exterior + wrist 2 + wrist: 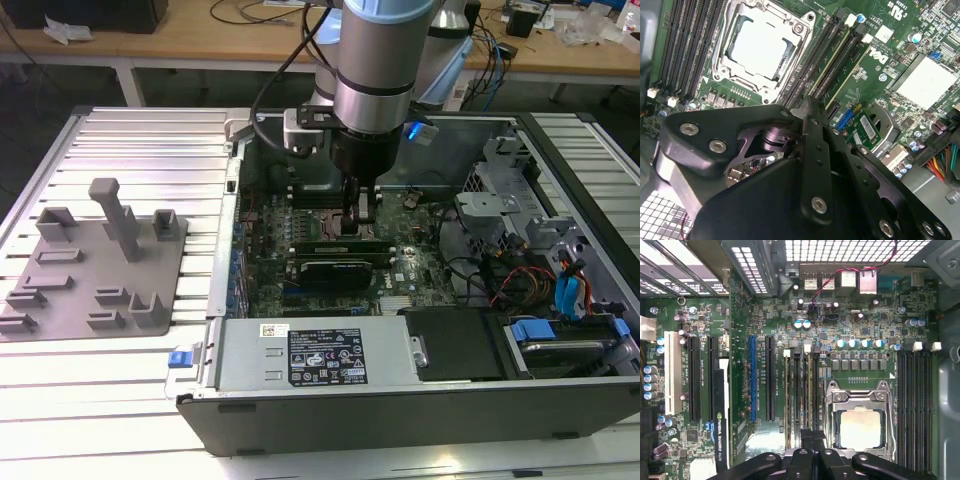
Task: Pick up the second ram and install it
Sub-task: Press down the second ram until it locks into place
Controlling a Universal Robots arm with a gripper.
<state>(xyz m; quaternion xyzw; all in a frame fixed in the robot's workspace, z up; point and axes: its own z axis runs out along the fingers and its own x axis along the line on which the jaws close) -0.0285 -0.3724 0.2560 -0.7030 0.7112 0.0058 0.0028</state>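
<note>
A ribbed light-grey metal work surface (150,140) is seen across the exterior view, brightly lit, with glare along its near edge. An open computer case (400,400) is laid on it. On the exterior view's left, a grey plastic plate (95,270) with upright posts is set on the ribs. Behind, a wooden workbench (250,35) on white legs is seen running the width of the scene, with dark floor under it. Cables (495,60) and small clutter are scattered on the benchtop toward the exterior view's right, and a dark box (85,12) is seen at its left end.
</note>
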